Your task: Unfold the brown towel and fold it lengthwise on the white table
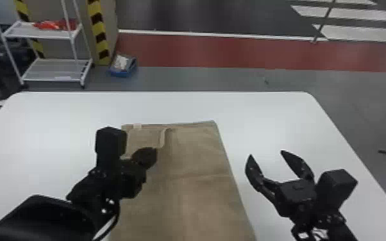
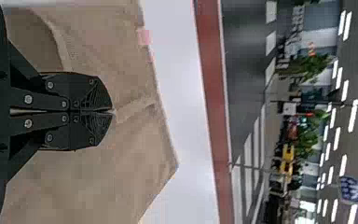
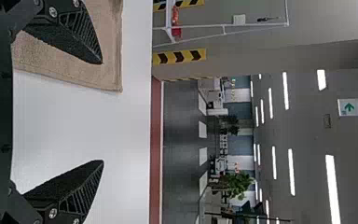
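"Brown towel [image 1: 195, 192], laid long from near to far down the middle of the white desk [image 1: 57, 128]. Why that way round?"

"It puts a long side to the left and another to the right, I'd guess, so a lengthwise fold is one sideways carry."

"And the left claw [image 2: 113, 112], over the left part, towards the far end?"

"Its fingers are pressed together, with a pale hem [image 1: 162, 137] running from their tips towards the far edge. To me that's a pinch of the upper layer, taken at the hem so the cloth below needn't drag along."

"Which way will that layer go, left or right?"

"I can't tell from here. There's a little tag [image 1: 137, 126] by the far left corner, left of the hem, and the far edge looks fairly straight. That edge would make a handy guide for lining up."

"The right claw [image 1: 266, 153] has nothing in it, though."

"No, it's gaping wide, just right of the towel and above the desk. It's well placed to take the right side or smooth a crease, I'd think, without weighing on the cloth."

"What might spoil it?"

"One pinch near the far end. Pull from there alone, and the near end could lag and skew the fold."
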Motion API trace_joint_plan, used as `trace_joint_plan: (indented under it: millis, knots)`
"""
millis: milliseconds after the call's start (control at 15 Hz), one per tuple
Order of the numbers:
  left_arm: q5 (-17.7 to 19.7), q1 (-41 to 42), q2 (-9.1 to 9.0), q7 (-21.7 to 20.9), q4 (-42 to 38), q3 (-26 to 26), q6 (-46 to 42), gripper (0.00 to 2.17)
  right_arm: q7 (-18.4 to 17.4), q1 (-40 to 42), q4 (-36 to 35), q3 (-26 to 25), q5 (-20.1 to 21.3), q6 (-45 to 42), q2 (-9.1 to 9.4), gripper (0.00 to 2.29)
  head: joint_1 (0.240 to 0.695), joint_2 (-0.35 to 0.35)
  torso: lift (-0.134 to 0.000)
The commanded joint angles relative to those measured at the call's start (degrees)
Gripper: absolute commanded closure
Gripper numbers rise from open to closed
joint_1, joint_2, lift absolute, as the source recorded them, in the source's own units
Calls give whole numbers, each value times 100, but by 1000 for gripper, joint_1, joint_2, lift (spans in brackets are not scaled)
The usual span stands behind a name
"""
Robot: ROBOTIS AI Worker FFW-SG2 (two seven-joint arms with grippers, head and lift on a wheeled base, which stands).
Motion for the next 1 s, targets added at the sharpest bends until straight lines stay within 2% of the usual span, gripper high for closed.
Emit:
trace_joint_plan:
  millis: [0,67,133,200,267,333,467,600,733,867,933]
  knots:
    - [25,93,-25,17,-406,-740,652,1379,-77,-18,3,0,-21,116,14,113,695,-144,-123]
    - [25,76,-52,53,-398,-969,652,1379,-95,-9,12,0,-21,134,14,113,695,-205,-123]
    - [34,-12,-105,88,-345,-1215,652,1376,-112,-1,21,-9,-30,151,14,117,695,-238,-123]
    - [25,-118,-175,132,-231,-1382,652,1160,-112,8,21,-9,-56,169,14,127,695,-269,-123]
    - [7,-197,-219,316,-108,-1479,616,421,-112,17,30,-9,-65,169,14,130,695,-297,-123]
    - [-2,-223,-210,413,-81,-1488,581,2,-104,26,47,-9,-56,151,14,130,695,-316,-123]
    - [-19,-179,-149,668,-99,-1329,353,-2,-86,8,197,61,-30,99,14,151,695,-339,-123]
    - [-28,-56,-140,800,-143,-1004,212,33,-33,-9,311,158,14,81,14,184,695,-323,-123]
    - [-2,111,-140,808,-169,-653,-34,33,37,-36,408,264,58,63,14,194,695,-269,-123]
    - [25,252,-131,940,-134,-415,-667,33,257,-36,531,422,93,63,14,228,695,-227,-123]
    - [42,269,-131,984,-90,-336,-807,33,292,-27,575,510,154,63,14,306,695,-202,-123]
